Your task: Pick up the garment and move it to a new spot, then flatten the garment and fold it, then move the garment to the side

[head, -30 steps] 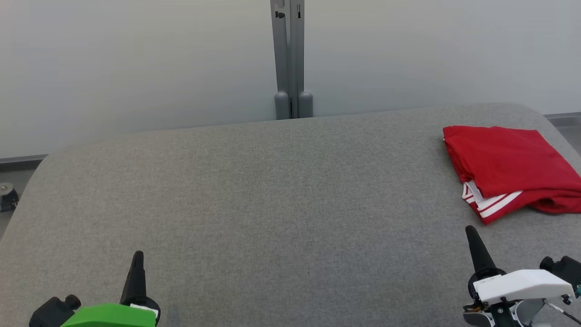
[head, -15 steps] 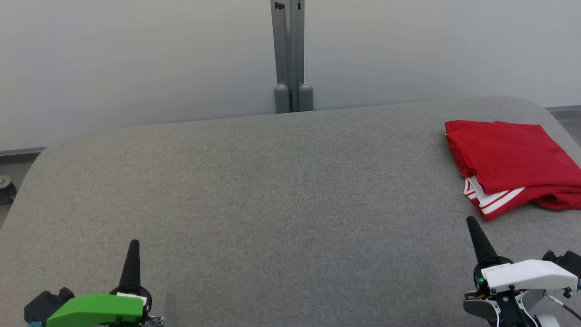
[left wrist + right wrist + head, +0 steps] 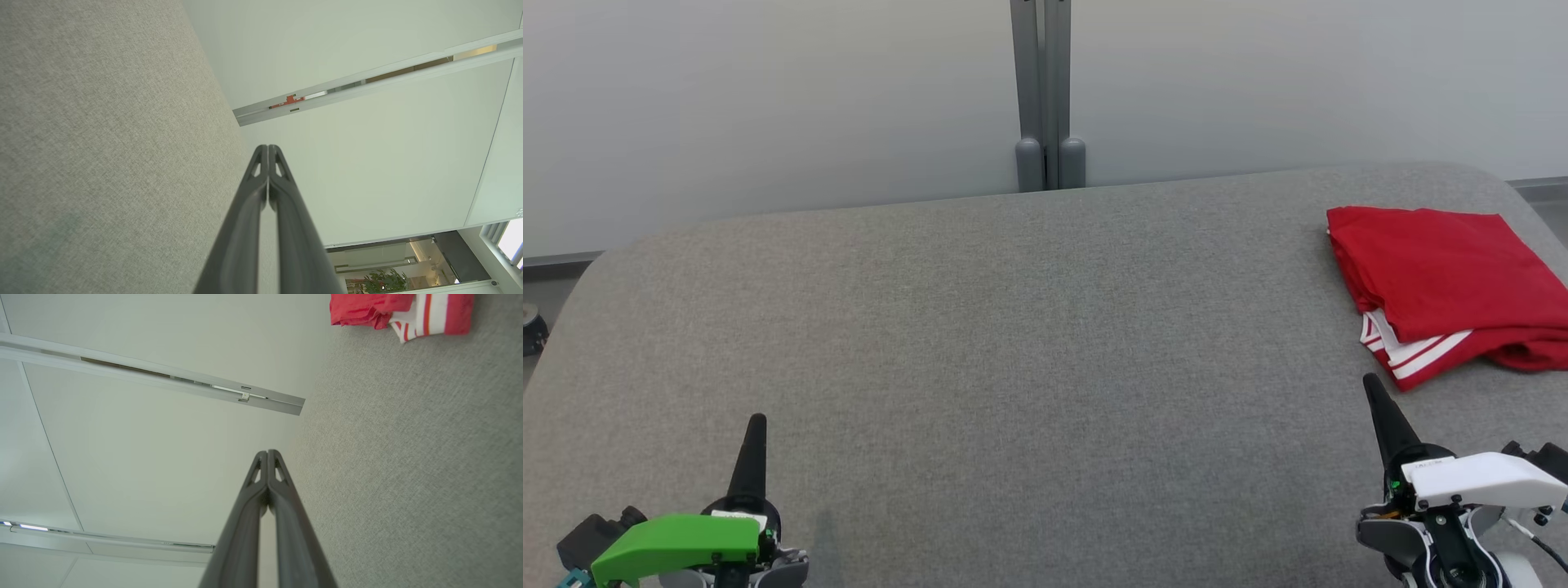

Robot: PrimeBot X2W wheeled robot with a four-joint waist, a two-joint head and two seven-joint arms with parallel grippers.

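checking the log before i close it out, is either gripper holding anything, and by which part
Nothing is held. The left gripper and right gripper are both shut on nothing; the folded red garment lies apart on the grey table.

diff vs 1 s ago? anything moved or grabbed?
The head camera shifted: the whole scene sits higher in the head view, so the things themselves did not move. Nothing was taken hold of or let go. The folded red garment lies unchanged at the far right of the table. The left gripper and right gripper stay shut and empty near the front edge.
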